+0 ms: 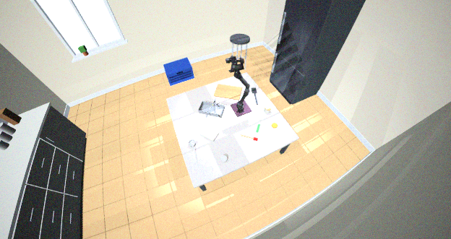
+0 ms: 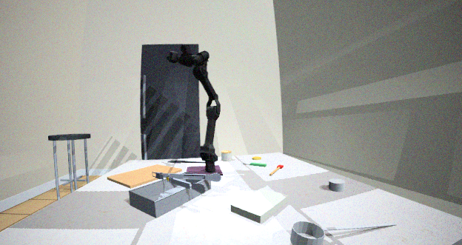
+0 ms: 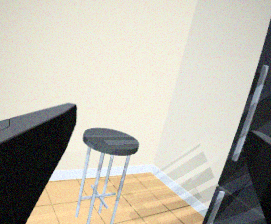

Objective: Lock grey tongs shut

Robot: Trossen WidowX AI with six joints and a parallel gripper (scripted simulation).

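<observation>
The grey tongs (image 1: 215,102) (image 2: 212,177) lie open across the roasting tin (image 2: 142,202), one arm reaching past its rim in the exterior view. The exact pose of their tips and the lock inside the hinge cannot be made out. The wooden board (image 1: 228,92) (image 2: 138,176) lies flat behind the tin, with nothing on it. My gripper (image 1: 229,65) (image 2: 170,56) (image 3: 163,126) is open and empty, raised high above the table and away from the tongs. The wrist view shows its two fingers wide apart, with no tongs in sight.
My arm stands on a purple mat (image 1: 247,110) (image 2: 192,169) beside the tin. A dark spatula (image 1: 254,91) lies beyond the arm. A pale block (image 2: 255,206) and a grey round cup (image 2: 336,185) stand on the table. A stool (image 3: 111,141) stands past the table.
</observation>
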